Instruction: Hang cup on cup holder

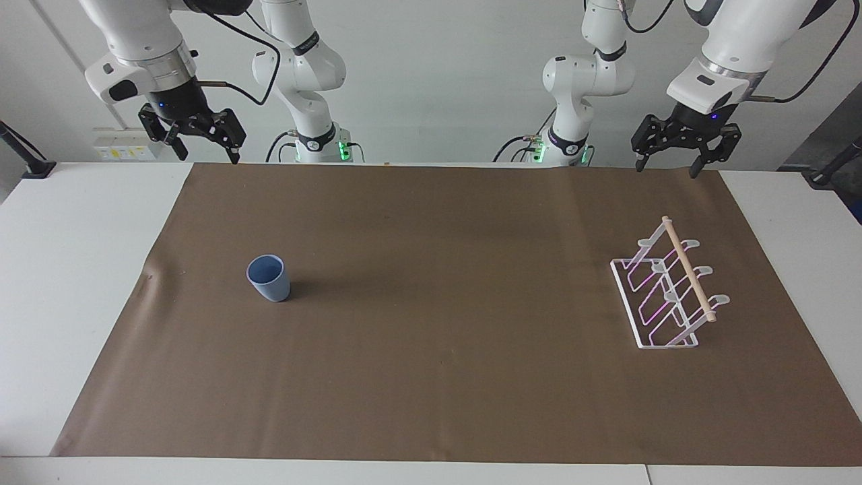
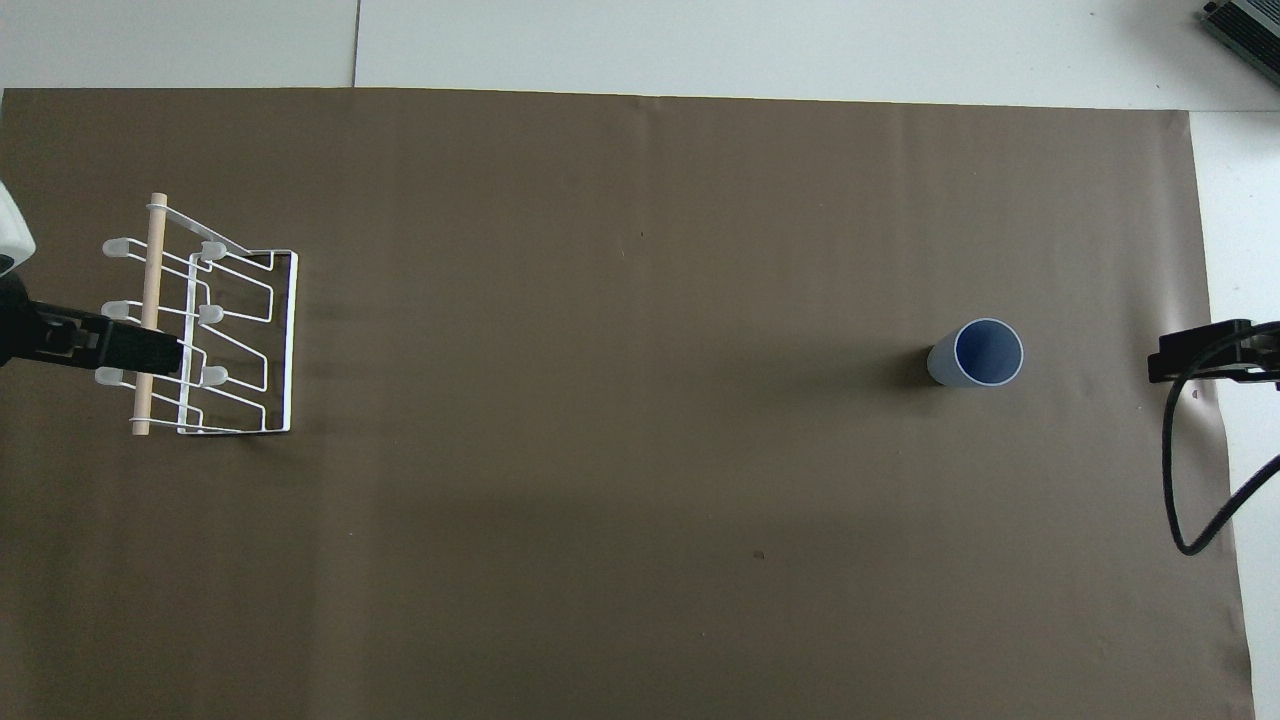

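Observation:
The light-blue cup [image 1: 269, 277] stands upright, mouth up, on the brown mat toward the right arm's end; it also shows in the overhead view [image 2: 977, 353]. The white wire cup holder [image 1: 667, 289] with its wooden rod stands toward the left arm's end and holds no cup; in the overhead view [image 2: 235, 330] a dark part of my left gripper covers a piece of it. My left gripper [image 1: 667, 167] hangs open and empty, high over the mat, roughly above the cup holder. My right gripper [image 1: 207, 155] hangs open and empty, high over the mat at the other end, roughly above the cup.
The brown mat [image 1: 431, 350] covers most of the white table [image 1: 67, 269]. A black cable [image 2: 1195, 480] loops down from the right arm. A dark device [image 2: 1245, 25] sits at the table's corner farthest from the robots, at the right arm's end.

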You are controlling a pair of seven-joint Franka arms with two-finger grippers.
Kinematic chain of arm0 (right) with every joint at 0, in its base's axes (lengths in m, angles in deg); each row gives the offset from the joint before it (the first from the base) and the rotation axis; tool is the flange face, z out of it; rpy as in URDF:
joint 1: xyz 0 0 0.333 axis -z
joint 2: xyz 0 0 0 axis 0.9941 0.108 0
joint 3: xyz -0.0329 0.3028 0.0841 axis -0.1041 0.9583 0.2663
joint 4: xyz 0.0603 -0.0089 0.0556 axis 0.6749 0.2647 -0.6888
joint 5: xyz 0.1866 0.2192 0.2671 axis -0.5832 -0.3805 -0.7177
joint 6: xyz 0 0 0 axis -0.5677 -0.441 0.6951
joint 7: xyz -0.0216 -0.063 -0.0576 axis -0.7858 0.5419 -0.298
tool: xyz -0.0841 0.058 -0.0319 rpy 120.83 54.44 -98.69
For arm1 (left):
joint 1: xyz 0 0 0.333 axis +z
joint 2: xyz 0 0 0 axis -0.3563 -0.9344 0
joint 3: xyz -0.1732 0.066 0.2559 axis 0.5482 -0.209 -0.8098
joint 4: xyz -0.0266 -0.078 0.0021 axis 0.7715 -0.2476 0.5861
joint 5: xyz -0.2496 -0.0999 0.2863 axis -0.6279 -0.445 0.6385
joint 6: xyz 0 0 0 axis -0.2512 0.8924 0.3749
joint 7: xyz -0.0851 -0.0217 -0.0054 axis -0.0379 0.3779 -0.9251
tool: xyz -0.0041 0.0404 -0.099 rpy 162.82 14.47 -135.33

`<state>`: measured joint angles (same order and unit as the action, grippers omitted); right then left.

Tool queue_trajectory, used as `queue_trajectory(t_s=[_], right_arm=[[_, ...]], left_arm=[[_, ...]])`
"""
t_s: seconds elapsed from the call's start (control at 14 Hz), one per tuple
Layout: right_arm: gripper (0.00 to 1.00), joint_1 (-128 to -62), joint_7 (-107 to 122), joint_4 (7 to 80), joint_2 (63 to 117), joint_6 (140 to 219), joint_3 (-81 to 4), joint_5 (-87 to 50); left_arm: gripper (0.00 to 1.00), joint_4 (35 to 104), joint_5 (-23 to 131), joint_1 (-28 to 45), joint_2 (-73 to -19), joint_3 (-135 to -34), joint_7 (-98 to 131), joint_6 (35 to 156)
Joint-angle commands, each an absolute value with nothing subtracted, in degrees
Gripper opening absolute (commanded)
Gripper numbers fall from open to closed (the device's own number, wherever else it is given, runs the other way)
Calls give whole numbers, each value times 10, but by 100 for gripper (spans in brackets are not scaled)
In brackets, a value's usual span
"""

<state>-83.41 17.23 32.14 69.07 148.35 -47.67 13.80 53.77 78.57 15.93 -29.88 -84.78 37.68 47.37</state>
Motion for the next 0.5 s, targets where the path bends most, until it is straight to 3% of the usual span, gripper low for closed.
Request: queue_trajectory(t_s=[0.0, 0.43], right_arm=[[100, -828, 177, 329, 686, 1494, -475, 127], [100, -820, 175, 329, 686, 1495, -475, 125]], left_arm=[[100, 544, 790, 159, -293, -850, 376, 471], [100, 550, 789, 157, -290, -850, 375, 472]])
